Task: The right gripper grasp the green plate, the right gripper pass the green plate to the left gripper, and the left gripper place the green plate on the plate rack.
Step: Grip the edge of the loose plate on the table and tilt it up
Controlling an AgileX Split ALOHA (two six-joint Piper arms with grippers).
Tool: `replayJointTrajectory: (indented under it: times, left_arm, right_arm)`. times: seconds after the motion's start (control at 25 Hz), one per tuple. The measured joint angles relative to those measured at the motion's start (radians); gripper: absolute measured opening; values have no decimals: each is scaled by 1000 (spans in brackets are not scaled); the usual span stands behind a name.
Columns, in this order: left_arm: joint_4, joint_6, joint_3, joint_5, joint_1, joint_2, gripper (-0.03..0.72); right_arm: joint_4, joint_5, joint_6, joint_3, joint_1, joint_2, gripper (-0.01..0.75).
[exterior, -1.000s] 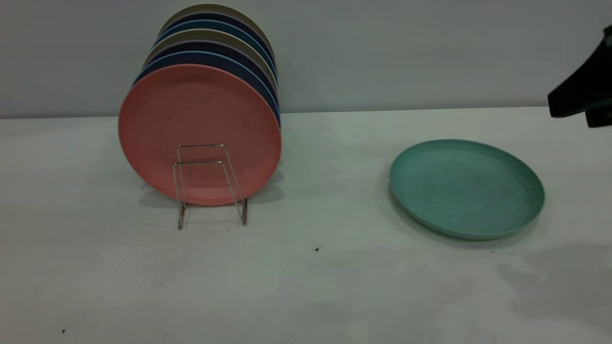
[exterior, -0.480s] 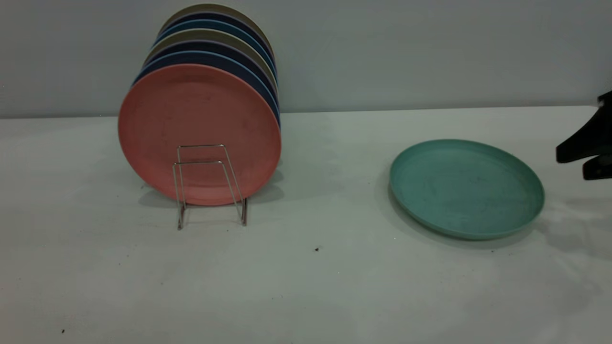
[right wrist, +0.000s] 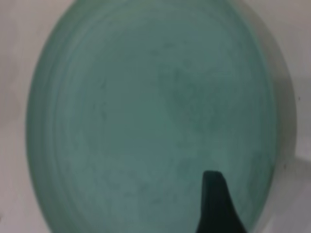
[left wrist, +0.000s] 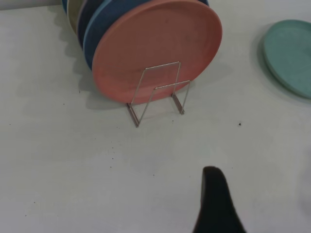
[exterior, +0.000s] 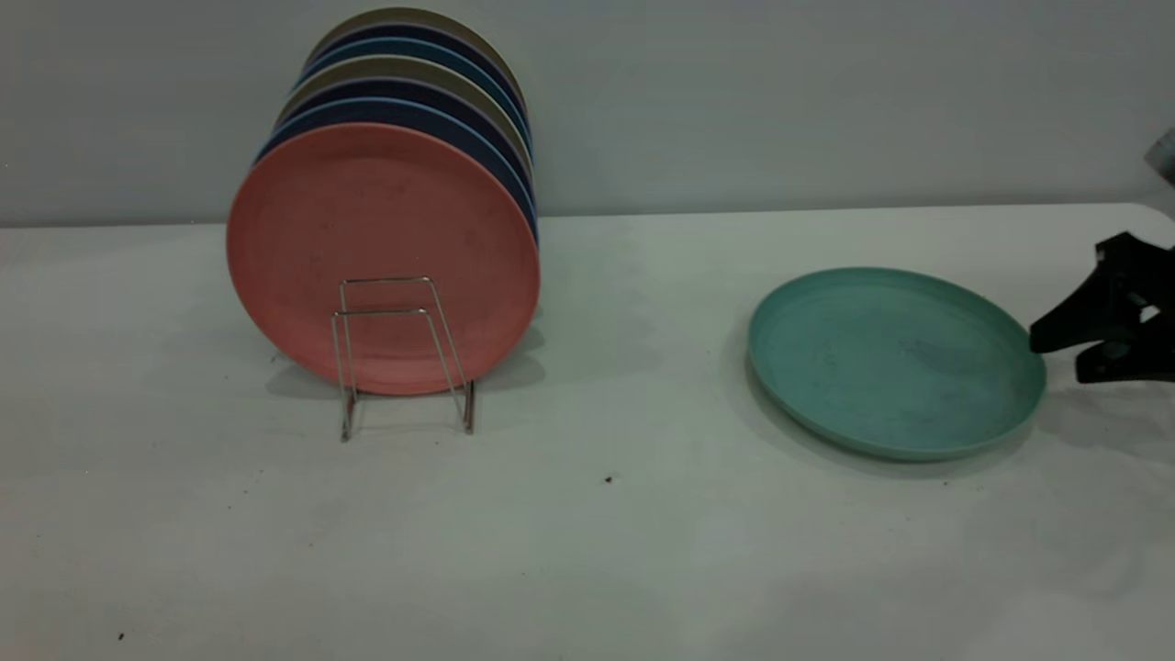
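Note:
The green plate [exterior: 895,363] lies flat on the table at the right; it fills the right wrist view [right wrist: 146,111]. My right gripper [exterior: 1056,360] is open at the plate's right rim, its upper jaw just over the rim and its lower jaw beside it, holding nothing. One of its fingertips [right wrist: 214,194] shows over the plate's inner face near the rim. The plate rack [exterior: 404,353] stands at the left with its front loops free. My left gripper is outside the exterior view; one black fingertip [left wrist: 214,182] shows over bare table, short of the rack [left wrist: 158,92].
A salmon-pink plate [exterior: 367,220] stands upright in the rack in front of several dark blue, teal and olive plates [exterior: 413,83]. The white table [exterior: 606,551] is bare between rack and green plate. A grey wall runs behind.
My right gripper has come down from the upper right and moved left to the green plate's right rim. The plate and the rack have not moved.

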Motion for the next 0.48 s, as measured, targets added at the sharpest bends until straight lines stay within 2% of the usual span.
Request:
replayJointTrajectory:
  times: [0.2, 0.32, 0.4, 0.48]
  left_arm:
    - [-9, 0, 0, 0, 0, 0, 505]
    - [-21, 0, 0, 0, 0, 0, 505]
    - [-23, 0, 0, 0, 0, 4, 505]
    - [-26, 0, 0, 0, 0, 17, 505]
  right_arm:
    - [20, 2, 0, -41, 17, 48, 491]
    - [37, -26, 0, -48, 45, 67, 462]
    - [47, -51, 0, -50, 67, 67, 409]
    - [54, -87, 6, -50, 90, 67, 323]
